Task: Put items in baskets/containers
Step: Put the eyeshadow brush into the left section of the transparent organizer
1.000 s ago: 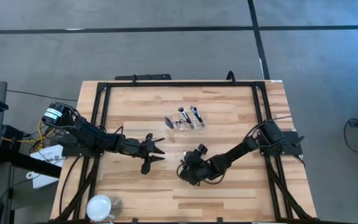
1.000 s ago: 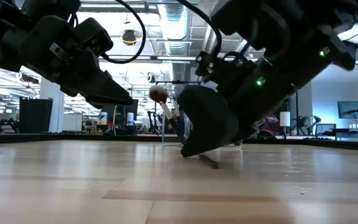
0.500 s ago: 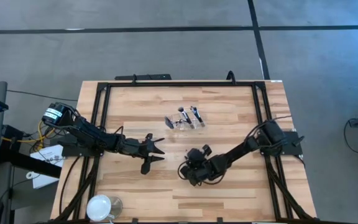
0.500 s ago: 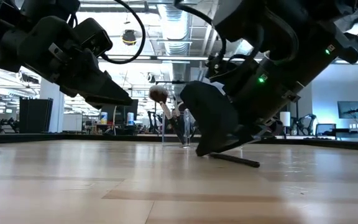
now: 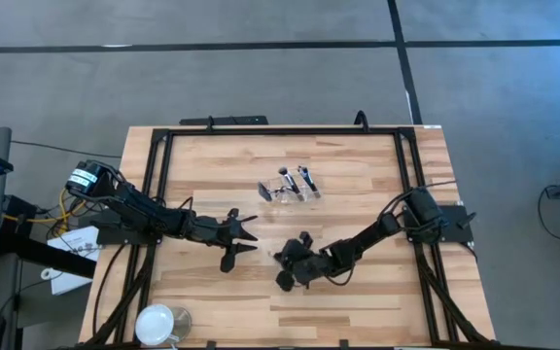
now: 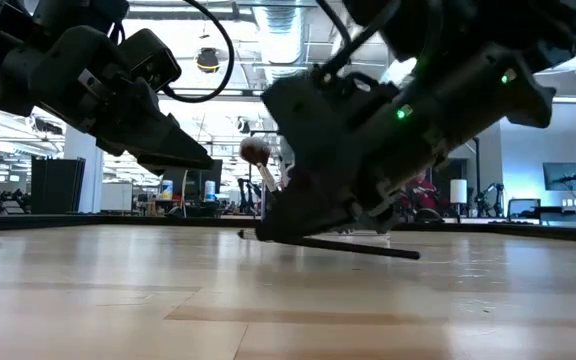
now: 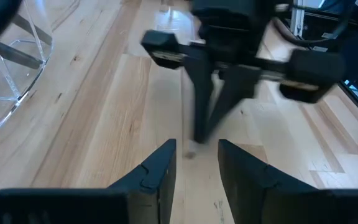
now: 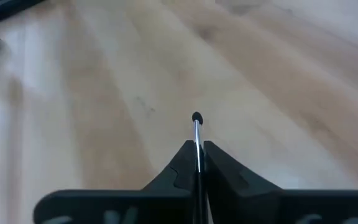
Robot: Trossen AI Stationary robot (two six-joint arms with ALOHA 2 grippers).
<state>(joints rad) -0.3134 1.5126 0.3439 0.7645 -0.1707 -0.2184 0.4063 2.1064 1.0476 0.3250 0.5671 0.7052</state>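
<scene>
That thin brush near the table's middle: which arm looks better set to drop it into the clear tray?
The right: its gripper is shut on the brush. The left gripper hovers empty, beside the tray.

Open-plan lab: exposed ceiling ducts (image 6: 278, 40), distant monitors (image 6: 565, 176)

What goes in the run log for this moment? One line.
right pincer: shut on slim dark makeup brush, just above wooden table | left pincer: open, waiting nearby | clear plastic tray: holds brushes
</scene>
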